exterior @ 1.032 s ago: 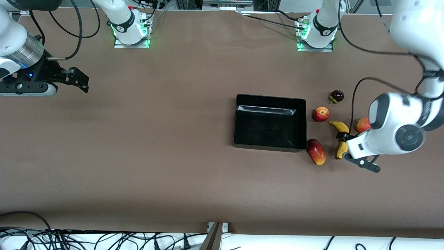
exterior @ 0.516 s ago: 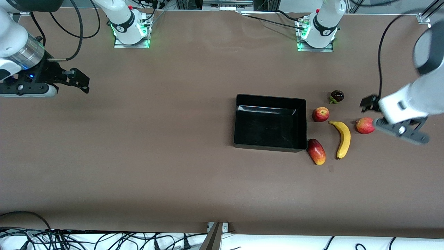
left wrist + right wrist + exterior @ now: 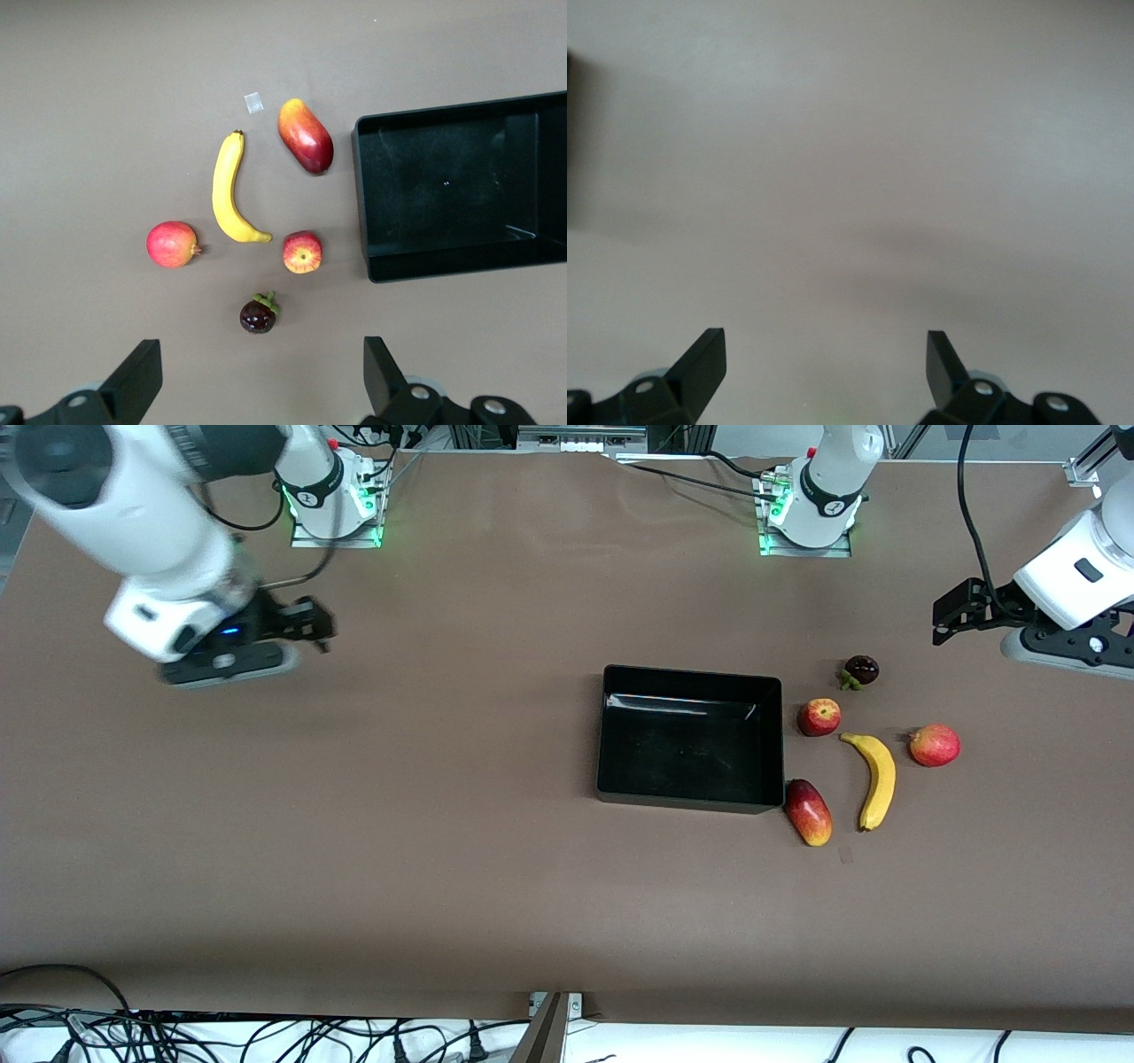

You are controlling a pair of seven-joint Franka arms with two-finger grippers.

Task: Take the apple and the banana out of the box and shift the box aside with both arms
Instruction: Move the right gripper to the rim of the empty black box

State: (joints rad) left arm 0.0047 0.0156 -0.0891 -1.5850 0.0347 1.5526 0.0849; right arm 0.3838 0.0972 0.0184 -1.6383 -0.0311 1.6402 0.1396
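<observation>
The black open-top box [image 3: 691, 740] sits empty on the brown table; it also shows in the left wrist view [image 3: 461, 190]. Beside it, toward the left arm's end, lie the small red apple [image 3: 819, 716] [image 3: 302, 252] and the curved yellow banana [image 3: 875, 778] [image 3: 229, 187]. My left gripper [image 3: 952, 615] [image 3: 261, 381] is open and empty, up over bare table toward the left arm's end from the fruits. My right gripper [image 3: 312, 622] [image 3: 824, 367] is open and empty over bare table at the right arm's end.
An oblong red-yellow mango [image 3: 807, 812] lies at the box's near corner. A pinkish-red round fruit [image 3: 934, 745] lies beside the banana. A dark purple fruit with green leaves [image 3: 860, 670] lies farther from the front camera than the apple.
My left gripper has risen from the banana and drawn back toward the left arm's end, empty. My right arm has swung in over the table from its end.
</observation>
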